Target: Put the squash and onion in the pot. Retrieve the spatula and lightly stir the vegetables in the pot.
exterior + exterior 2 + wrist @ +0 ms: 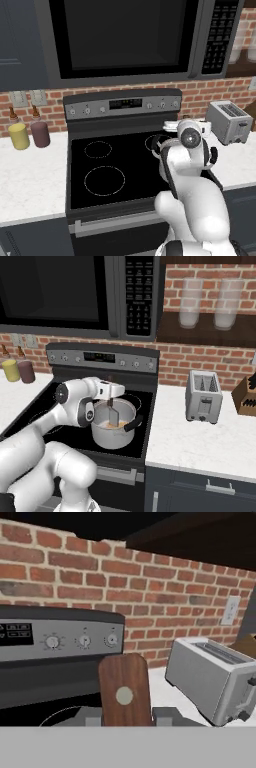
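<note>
The white arm reaches forward over the stove (pixel 75 406), its wrist level above the pot (pixel 114 431). The fingers (pixel 110 401) are closed on the spatula (pixel 113 413), which hangs upright with its blade down inside the pot, near something tan-orange at the bottom. One pot sits on the right front burner. One toaster (pixel 203 396) stands on the counter (pixel 200 441), and two bottles (pixel 29 131) stand left of the stove.

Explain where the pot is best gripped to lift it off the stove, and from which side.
Grip the pot by a looped side handle, coming from the counter side by the toaster. That loop juts out clear of the wall, while the hand and spatula occupy the space above the open rim.
</note>
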Controlling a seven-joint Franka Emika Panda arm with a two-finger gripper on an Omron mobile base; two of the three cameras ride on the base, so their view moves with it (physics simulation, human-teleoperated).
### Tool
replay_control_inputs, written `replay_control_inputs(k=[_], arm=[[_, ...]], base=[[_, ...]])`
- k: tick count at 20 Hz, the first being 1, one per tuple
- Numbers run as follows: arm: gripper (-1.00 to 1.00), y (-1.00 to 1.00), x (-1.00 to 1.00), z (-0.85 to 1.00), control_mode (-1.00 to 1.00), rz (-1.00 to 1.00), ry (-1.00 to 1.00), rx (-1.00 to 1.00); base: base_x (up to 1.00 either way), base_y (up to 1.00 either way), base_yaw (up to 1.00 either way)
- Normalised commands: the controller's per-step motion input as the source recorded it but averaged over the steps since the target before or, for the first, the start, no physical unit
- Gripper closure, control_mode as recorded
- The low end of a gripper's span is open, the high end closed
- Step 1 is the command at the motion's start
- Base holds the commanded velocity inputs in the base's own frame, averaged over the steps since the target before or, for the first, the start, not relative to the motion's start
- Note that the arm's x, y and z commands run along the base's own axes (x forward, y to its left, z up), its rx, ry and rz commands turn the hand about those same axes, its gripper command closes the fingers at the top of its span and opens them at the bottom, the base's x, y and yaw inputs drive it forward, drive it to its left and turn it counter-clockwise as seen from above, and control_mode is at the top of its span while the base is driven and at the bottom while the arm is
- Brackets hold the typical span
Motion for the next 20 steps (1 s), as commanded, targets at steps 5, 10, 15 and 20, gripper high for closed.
replay_control_inputs(k=[5, 10, 15, 20], arm=[[1.00, 0.00, -0.08, 0.00, -1.00, 0.00, 0.09, 0.05], [1.00, 0.00, 0.19, -0.32, -1.00, 0.00, 0.07, 0.02], [1.00, 0.00, 0.28, -0.66, -1.00, 0.00, 0.00, 0.00], [1.00, 0.00, 0.27, -0.66, -1.00, 0.02, -0.07, -0.01]], base=[[0.00, 0.00, 0.00], [0.00, 0.00, 0.00], [0.00, 0.00, 0.00], [0.00, 0.00, 0.00]])
